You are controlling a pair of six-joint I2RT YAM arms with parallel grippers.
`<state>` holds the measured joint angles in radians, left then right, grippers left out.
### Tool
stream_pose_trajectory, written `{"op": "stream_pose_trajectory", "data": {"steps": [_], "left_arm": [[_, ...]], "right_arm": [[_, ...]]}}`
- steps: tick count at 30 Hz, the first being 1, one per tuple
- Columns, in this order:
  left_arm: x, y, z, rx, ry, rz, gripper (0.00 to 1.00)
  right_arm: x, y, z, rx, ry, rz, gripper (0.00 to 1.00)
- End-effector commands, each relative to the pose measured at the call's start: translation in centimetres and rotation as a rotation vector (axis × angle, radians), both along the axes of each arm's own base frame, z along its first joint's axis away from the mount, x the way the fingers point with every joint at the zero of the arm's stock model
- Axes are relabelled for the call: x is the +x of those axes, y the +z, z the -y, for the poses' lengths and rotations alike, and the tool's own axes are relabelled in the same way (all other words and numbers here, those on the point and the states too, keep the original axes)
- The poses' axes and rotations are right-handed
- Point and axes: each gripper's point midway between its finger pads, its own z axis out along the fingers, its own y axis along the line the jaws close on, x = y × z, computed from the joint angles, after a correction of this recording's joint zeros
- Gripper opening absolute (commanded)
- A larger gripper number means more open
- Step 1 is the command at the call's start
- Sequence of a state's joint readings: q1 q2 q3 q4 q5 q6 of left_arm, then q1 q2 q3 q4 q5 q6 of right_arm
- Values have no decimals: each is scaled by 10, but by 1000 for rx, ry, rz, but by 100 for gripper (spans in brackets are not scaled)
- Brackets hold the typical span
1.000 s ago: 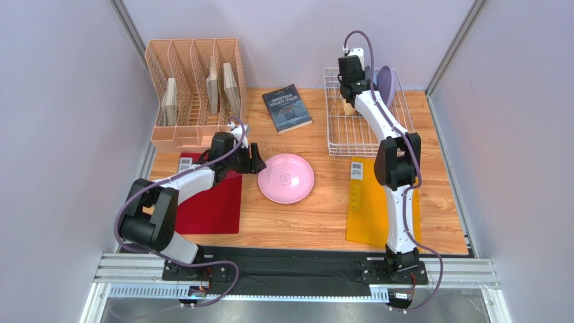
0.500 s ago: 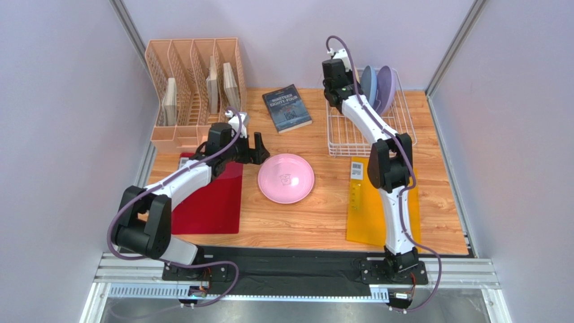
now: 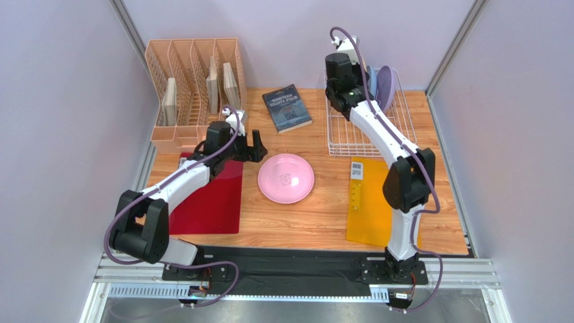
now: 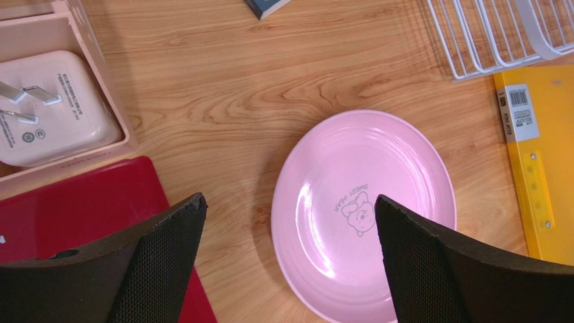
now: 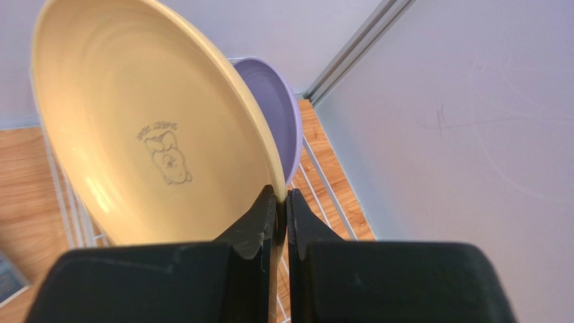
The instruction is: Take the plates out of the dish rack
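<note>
Since a second ago the left fingers (image 4: 162,262) have sprung wide and backed off the pink plate (image 4: 364,208), which lies flat at the middle of the counter (image 3: 316,215). The right fingers (image 5: 266,222) pinch the cream plate (image 5: 148,134) by its lower rim. It stands on edge above them, over the dish rack (image 3: 367,138) at the far right corner, with the lavender plate (image 5: 273,108) just behind. Bare wood lies open beside the pink plate.

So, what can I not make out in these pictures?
- Round cream-tan plastic plate: top view, almost all behind the right arm.
- Any plate between it and the round lavender plastic plate: right wrist view, the cream-tan plate covers the gap.
- Round pink plastic plate: left wrist view, near rim cut by the bottom edge.
- Dark book's small print: top view, too small.
</note>
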<state>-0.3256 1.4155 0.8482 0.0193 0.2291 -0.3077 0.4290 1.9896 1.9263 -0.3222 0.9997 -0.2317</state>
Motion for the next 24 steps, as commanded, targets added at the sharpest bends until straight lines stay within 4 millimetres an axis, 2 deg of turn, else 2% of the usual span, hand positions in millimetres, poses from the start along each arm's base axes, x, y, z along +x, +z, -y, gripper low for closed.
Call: {"op": "stream_pose_trajectory", "data": {"steps": [1, 4, 8, 10, 12, 13, 14, 15, 19, 24], "left_arm": [[12, 45, 11, -56, -22, 107, 100], [12, 55, 17, -93, -47, 130, 100], [15, 77, 30, -165, -97, 189, 100], [16, 90, 37, -206, -123, 221, 100], [16, 96, 43, -230, -150, 237, 100], [18, 102, 45, -247, -160, 257, 100], [20, 104, 47, -259, -160, 257, 100], [20, 105, 50, -270, -173, 257, 100], [24, 113, 58, -314, -201, 286, 100], [27, 107, 62, -338, -208, 279, 100]], "right_arm": [[-35, 53, -13, 166, 86, 129, 0], [-51, 49, -21, 240, 159, 93, 0], [-71, 33, -37, 356, 266, 26, 0], [-80, 30, -52, 434, 351, 6, 0], [-88, 14, -72, 520, 440, -47, 0], [-94, 15, -77, 553, 467, -50, 0], [-97, 5, -84, 590, 492, -73, 0], [-103, 5, -95, 629, 549, -88, 0], [-117, -9, -117, 744, 635, -138, 0], [-135, -26, -147, 889, 753, -200, 0]]}}
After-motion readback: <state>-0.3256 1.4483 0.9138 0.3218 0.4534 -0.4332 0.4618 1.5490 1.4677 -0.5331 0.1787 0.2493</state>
